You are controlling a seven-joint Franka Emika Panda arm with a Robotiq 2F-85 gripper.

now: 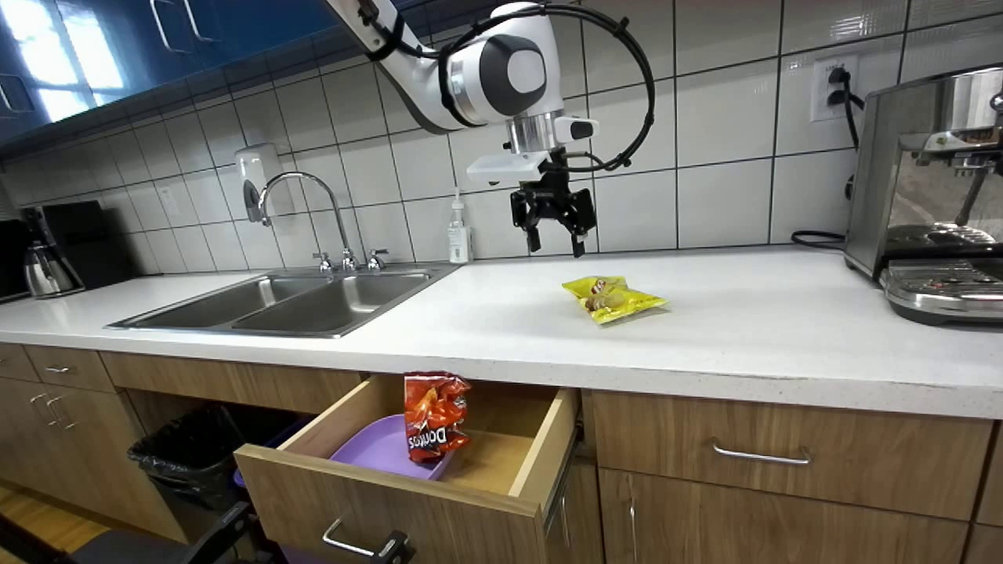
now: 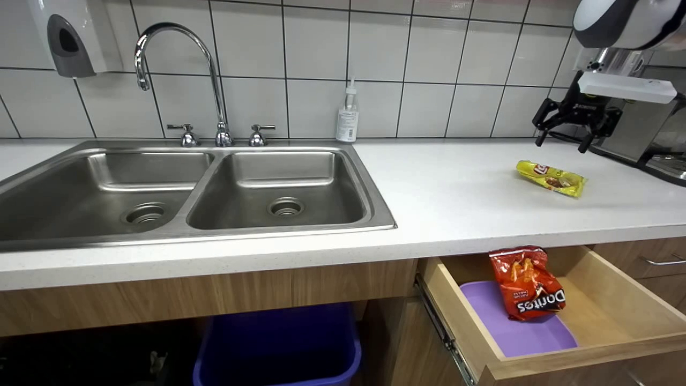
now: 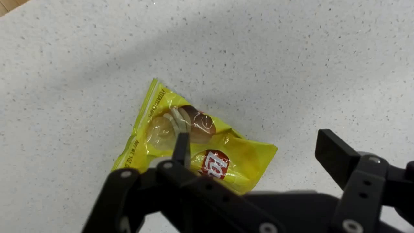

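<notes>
Gripper [image 1: 556, 244] has its jaws spread wide; bare counter [image 1: 744, 313] shows through the gap in wrist view. It hangs above the surface, on the back-edge side of the yellow chip bag [image 1: 615, 298]. That bag is the nearest thing to it: lying on the counter, well in from the front edge, between sink [image 2: 241, 201] and coffee machine [image 1: 885, 180]. Gripper and bag look apart in both exterior views. Wrist view: one finger [image 3: 182, 149] covers part of the bag, the other is over bare counter; bag's lettering faces up.

Drawer [image 1: 439, 517] below the counter's front edge is pulled out. Inside: purple tray [image 2: 528, 343] along the sink-side wall, red chip bag [image 2: 528, 284] resting partly on it, tilted, logo end low.

Soap bottle [image 2: 347, 120] stands at the sink's back corner, coffee machine side. Faucet [image 2: 219, 107] is on the sink's back edge. Blue bin [image 2: 276, 332] sits under the counter, beside the drawer.
</notes>
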